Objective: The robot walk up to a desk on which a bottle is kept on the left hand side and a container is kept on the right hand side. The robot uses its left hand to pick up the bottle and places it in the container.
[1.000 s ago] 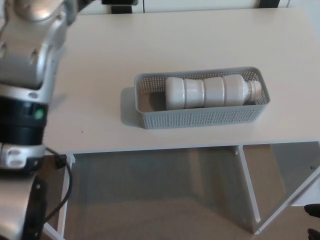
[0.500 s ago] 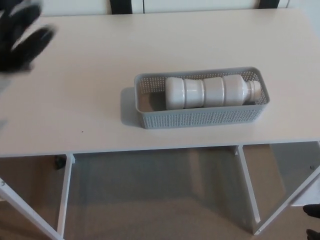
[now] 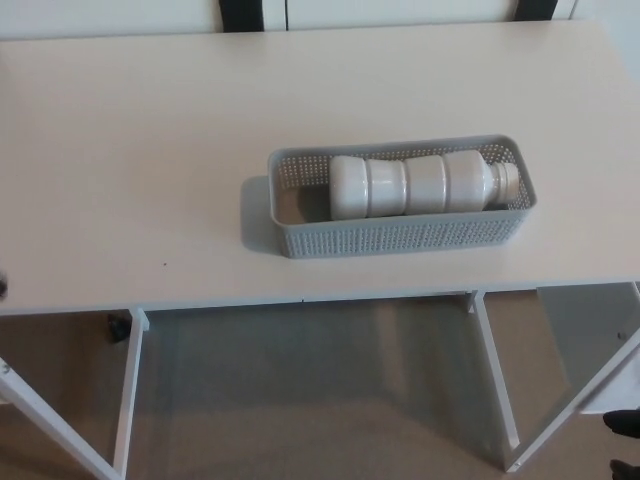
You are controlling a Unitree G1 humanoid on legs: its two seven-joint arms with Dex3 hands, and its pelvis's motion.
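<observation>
- Near edge of the table: only the tips of the hands are showing at the edges of the head view, both hands partly open.
- Container: sitting on the table's right half, long axis running left to right.
- Bottle: lying on its side inside the container, cap end pointing right, along the container's length.
- Judgement: placement is looking complete; both hands are at the edges of the view, away from the container.
</observation>
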